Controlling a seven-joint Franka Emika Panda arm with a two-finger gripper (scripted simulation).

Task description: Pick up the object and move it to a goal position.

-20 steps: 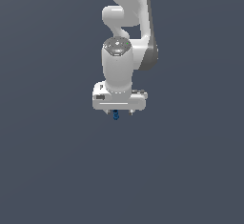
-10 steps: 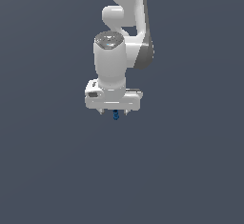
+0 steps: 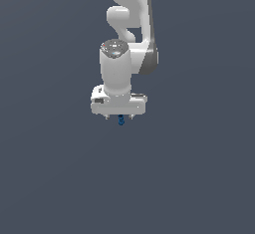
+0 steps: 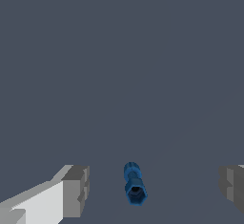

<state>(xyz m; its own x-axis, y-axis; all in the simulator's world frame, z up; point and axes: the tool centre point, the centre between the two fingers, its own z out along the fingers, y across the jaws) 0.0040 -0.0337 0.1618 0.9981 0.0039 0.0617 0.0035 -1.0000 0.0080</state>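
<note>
The object [image 3: 121, 122] is a tiny bright-blue knobbly piece showing just below the white gripper [image 3: 119, 117] in the exterior view. In the wrist view the object [image 4: 134, 188] lies lengthwise between the two grey fingers. One finger [image 4: 75, 191] stands well off it on one side, and the other finger [image 4: 233, 188] is farther off on the other side. Neither finger touches the object. The gripper [image 4: 153, 189] is open around it. Whether the object rests on the surface cannot be told.
The white arm [image 3: 130, 24] rises from the hand to the top edge of the exterior view. A plain dark grey-blue ground [image 3: 50, 178] fills the remainder of both views.
The hand has shifted a little toward the exterior view's left and the arm above it has leaned that way. The blue object stays in about the same place below the gripper.
</note>
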